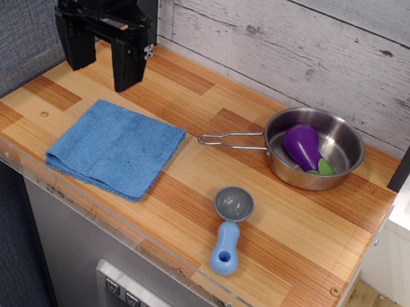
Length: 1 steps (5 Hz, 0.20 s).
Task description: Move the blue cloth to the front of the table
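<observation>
The blue cloth (116,147) lies flat and folded at the front left of the striped wooden table (202,173), close to the clear front rim. My black gripper (100,71) hangs in the air above the table's back left, behind and above the cloth. Its two fingers (127,69) point down and stand apart, holding nothing.
A steel pan (313,149) with a purple eggplant (303,146) in it stands at the back right, handle pointing left. A grey scoop with a blue handle (229,228) lies at the front middle. A plank wall (311,37) runs behind the table.
</observation>
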Available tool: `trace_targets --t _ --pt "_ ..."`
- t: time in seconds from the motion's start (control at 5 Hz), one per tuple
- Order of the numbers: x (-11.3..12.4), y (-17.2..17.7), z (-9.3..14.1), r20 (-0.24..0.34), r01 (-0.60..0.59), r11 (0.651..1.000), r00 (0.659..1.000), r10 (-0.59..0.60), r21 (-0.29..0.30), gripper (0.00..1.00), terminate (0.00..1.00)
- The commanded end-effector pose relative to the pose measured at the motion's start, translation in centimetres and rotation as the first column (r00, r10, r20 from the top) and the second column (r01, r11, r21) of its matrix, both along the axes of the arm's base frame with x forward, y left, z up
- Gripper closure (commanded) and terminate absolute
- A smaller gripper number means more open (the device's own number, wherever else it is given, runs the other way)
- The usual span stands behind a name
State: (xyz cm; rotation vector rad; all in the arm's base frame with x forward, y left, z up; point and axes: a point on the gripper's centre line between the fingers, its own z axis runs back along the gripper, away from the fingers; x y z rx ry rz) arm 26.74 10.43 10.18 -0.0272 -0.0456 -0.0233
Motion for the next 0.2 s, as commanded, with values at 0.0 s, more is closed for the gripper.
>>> trace_targets --t 0.0 --pt "0.29 0.13 1.21 0.035 0.009 1.0 0.999 -0.009 0.016 0.0 1.0"
